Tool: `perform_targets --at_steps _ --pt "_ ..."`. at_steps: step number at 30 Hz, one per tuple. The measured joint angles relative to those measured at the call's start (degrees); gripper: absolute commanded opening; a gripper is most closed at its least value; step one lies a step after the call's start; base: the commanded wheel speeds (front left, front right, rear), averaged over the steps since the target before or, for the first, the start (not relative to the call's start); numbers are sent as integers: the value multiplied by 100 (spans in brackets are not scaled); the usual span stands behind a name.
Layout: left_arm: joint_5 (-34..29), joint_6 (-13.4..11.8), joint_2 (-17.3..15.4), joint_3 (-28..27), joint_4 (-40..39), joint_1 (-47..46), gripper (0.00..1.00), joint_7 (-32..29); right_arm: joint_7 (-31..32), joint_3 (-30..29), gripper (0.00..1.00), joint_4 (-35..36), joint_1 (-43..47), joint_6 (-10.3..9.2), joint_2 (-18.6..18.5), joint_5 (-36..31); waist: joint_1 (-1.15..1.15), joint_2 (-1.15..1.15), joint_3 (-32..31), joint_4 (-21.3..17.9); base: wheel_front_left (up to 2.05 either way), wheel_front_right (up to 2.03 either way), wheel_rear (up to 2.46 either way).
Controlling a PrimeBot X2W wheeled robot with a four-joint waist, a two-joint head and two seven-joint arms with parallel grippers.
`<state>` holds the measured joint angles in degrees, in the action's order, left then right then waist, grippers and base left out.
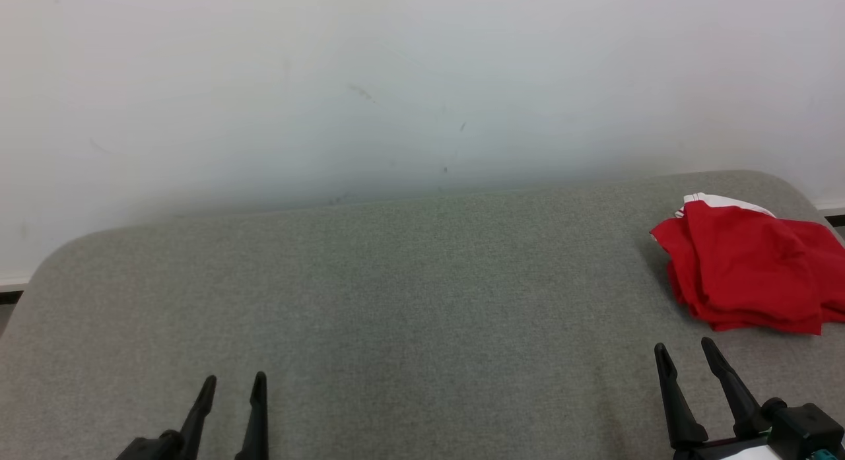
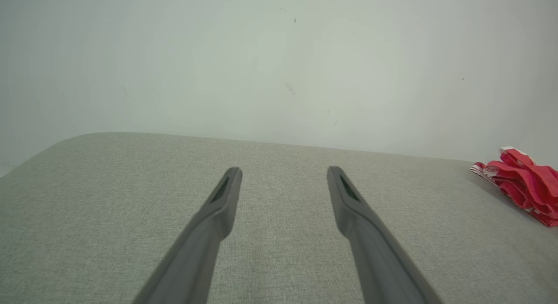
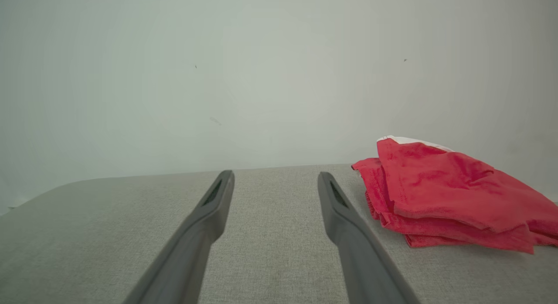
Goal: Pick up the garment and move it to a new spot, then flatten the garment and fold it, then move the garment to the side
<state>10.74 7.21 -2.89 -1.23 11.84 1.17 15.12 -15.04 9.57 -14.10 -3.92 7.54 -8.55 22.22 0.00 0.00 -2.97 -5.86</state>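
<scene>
Garment [image 1: 746, 275]: red, white-trimmed, lying in rough layers at the far right of the grey padded surface [image 1: 396, 282], close to the wall [image 1: 396, 84]. Fits either a folded piece already set aside or a loose heap awaiting pickup; cannot tell which. Just short of it, right gripper [image 1: 684, 346], fingers spread wide, empty. Well apart, left gripper [image 1: 234, 379], likewise wide and empty. No obstacle seen between.

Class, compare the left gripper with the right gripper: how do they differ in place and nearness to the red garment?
The left gripper sits lower left in the head view, far from the red garment; the right gripper sits lower right, just short of it. The right gripper's tips reach higher in that view than the left gripper's. Both are open and empty.
</scene>
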Motion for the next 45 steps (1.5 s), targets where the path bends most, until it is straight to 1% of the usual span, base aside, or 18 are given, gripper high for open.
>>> perform_targets --at_steps 11,12,15,19,20,31,45 --pt "1 7 5 1 25 -9 100 0 1 88 100 -75 0 0 4 -56 0 0 -7 -47 0 0 0" --pt "2 7 15 5 69 13 0 0 4 97 0 -108 20 0 11 -56 0 0 -7 -47 0 0 0" --pt "30 5 49 18 222 93 0 -24 36 114 0 -233 130 1 44 -43 0 0 -6 -45 0 0 0" --pt "430 5 53 -24 270 93 0 -165 145 58 0 -248 165 1 81 323 0 0 5 -24 0 0 0" --pt "430 5 53 -24 270 93 0 -165 145 58 0 -248 165 1 81 323 0 0 5 -24 0 0 0" --pt "1590 5 53 -75 257 19 0 -449 428 -177 0 -229 159 0 135 1343 0 0 33 32 0 0 0" --pt "2832 5 51 -160 248 -110 0 -762 747 -442 0 -183 111 0 203 2440 0 0 69 102 0 0 0"
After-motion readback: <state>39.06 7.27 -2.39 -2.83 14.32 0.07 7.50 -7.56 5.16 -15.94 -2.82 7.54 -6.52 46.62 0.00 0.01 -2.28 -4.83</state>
